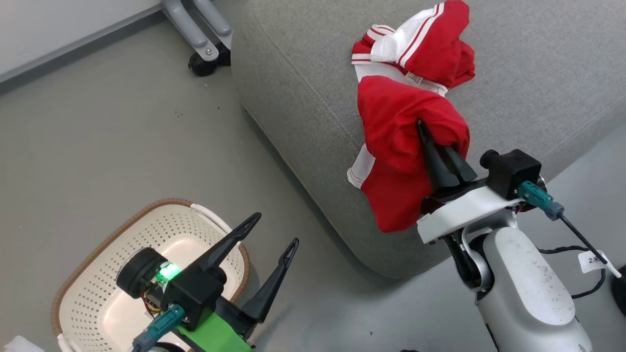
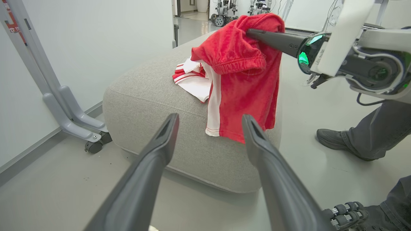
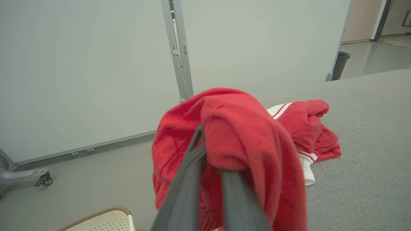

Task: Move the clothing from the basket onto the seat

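I count two red garments, one basket (image 1: 146,208) and one seat (image 1: 303,73). My right tool (image 1: 433,139) is pinched almost closed on the first garment (image 1: 396,132). That garment drapes over the fingers and hangs down past the seat's edge on my side, with a white side stripe showing. The second garment (image 1: 430,44) lies crumpled on the seat top, just behind the first and near the same edge. In the head view the two overlap, and I cannot tell whether they touch. My left tool (image 1: 276,228) stands spread wide with nothing between its two fingers, above the basket's right rim. The basket sits on the floor (image 1: 122,122), apart from the seat's rounded corner. In the left wrist view, one shoe (image 2: 334,136) and a person's trouser leg are on the floor beside the seat.
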You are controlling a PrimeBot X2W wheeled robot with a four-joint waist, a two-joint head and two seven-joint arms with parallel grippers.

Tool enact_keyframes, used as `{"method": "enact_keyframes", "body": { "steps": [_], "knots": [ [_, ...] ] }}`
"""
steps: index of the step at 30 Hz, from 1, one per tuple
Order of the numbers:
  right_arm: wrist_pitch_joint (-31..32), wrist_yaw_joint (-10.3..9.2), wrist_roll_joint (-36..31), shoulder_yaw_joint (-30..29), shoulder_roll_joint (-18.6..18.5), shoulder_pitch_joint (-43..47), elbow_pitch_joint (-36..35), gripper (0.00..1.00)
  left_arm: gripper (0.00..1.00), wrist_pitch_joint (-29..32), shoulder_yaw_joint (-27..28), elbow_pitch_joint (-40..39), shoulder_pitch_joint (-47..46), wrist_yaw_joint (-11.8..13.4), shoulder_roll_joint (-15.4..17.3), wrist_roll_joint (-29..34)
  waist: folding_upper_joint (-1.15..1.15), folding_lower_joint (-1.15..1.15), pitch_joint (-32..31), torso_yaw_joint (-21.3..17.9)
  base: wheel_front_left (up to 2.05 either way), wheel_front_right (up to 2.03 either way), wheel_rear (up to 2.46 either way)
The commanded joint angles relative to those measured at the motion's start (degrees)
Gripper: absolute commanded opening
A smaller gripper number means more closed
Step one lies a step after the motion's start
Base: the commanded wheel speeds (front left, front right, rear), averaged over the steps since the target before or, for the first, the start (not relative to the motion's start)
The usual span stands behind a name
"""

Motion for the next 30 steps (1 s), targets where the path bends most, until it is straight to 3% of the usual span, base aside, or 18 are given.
{"method": "enact_keyframes", "body": {
  "steps": [1,11,23,30],
  "knots": [
    [-0.4,-0.02,-0.6,-1.0,0.2,-0.2,-0.4,0.0,1.0,0.3,0.2,-0.4,-1.2,-0.3,0.7,0.3,0.0,0.0,2.6,-1.1,0.0,0.0,0.0],
    [-0.1,-0.02,-1.2,-8.7,-1.7,-10.6,0.0,0.0,1.0,1.6,1.8,-3.6,-3.5,0.1,3.2,1.3,0.0,0.0,8.4,-0.4,0.0,0.0,0.0],
    [2.7,-0.02,-1.4,-21.1,-9.8,-27.8,2.5,0.0,1.0,2.8,3.2,-7.4,-10.9,-2.2,5.6,3.0,0.0,0.0,19.5,7.3,0.0,0.0,0.0],
    [3.5,-0.02,-2.3,-23.9,-12.1,-31.3,9.7,0.0,1.0,2.2,3.5,-7.9,-14.2,-3.0,6.1,3.2,0.0,0.0,25.0,10.8,0.0,0.0,0.0]
  ]
}}
